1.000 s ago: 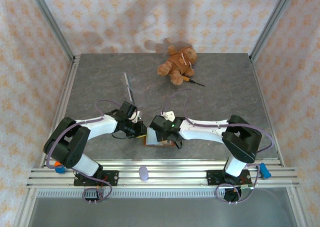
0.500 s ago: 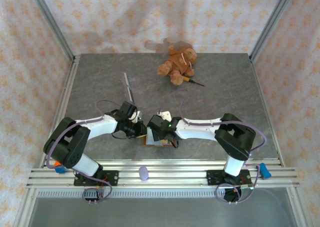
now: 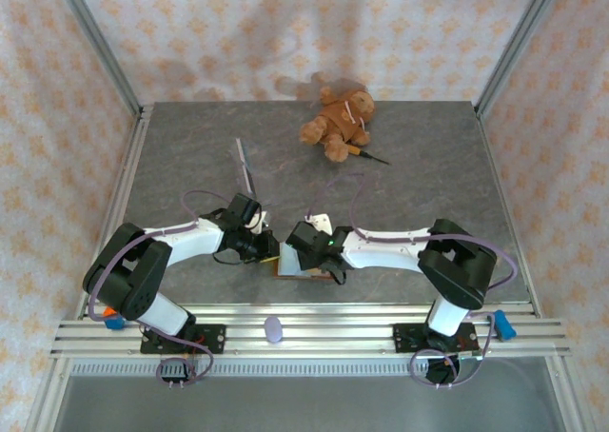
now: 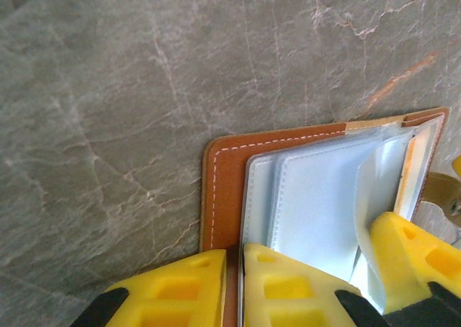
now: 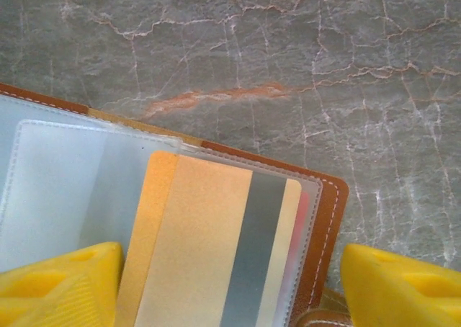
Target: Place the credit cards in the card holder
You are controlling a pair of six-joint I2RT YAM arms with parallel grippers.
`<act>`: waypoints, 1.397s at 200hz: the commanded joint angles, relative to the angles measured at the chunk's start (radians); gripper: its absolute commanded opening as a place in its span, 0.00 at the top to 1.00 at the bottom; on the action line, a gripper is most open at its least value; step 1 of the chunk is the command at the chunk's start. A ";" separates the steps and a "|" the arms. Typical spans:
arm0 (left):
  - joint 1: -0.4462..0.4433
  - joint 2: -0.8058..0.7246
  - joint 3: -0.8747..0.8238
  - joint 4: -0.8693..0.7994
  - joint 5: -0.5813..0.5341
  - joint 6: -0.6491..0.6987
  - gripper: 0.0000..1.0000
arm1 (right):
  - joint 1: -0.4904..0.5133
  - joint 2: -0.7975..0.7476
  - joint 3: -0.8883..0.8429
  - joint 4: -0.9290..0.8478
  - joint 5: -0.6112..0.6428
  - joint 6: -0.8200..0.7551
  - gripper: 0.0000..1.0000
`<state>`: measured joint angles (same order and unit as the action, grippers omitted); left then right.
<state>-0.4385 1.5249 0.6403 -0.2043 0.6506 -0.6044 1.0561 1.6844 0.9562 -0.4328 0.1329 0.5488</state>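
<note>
- card holder (image 3: 303,272): lying open at near edge of counter (image 3: 428,166).
- left tool (image 4: 232,258): clenched on card holder's brown cover.
- right tool (image 5: 230,255): released, fingers straddling gold credit card (image 5: 202,248) in clear sleeve.
- teddy bear (image 3: 338,123): far side of counter.

A brown teddy bear (image 3: 338,120) is laid near the far edge of the grey marbled surface (image 3: 428,166), slightly right of its middle. A small screwdriver-like item (image 3: 366,153) is placed just beside the bear, on the right. A thin grey strip (image 3: 245,170) is set left of the middle, well apart from the bear. A purple oval thing (image 3: 273,329) is seen on the metal rail (image 3: 333,332) along the near edge.
</note>
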 commanded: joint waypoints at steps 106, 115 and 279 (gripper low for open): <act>0.002 0.042 -0.022 -0.085 -0.098 -0.008 0.85 | -0.028 0.031 0.001 -0.126 0.110 0.087 0.21; 0.003 0.043 -0.022 -0.082 -0.098 -0.009 0.85 | -0.031 0.045 0.016 -0.139 0.113 0.102 0.20; 0.002 0.029 -0.056 -0.037 -0.097 -0.029 0.86 | -0.043 0.009 0.118 -0.150 0.013 0.074 0.16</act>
<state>-0.4385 1.5276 0.6254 -0.1741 0.6460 -0.6281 1.0241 1.7321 1.0298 -0.5316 0.1333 0.6613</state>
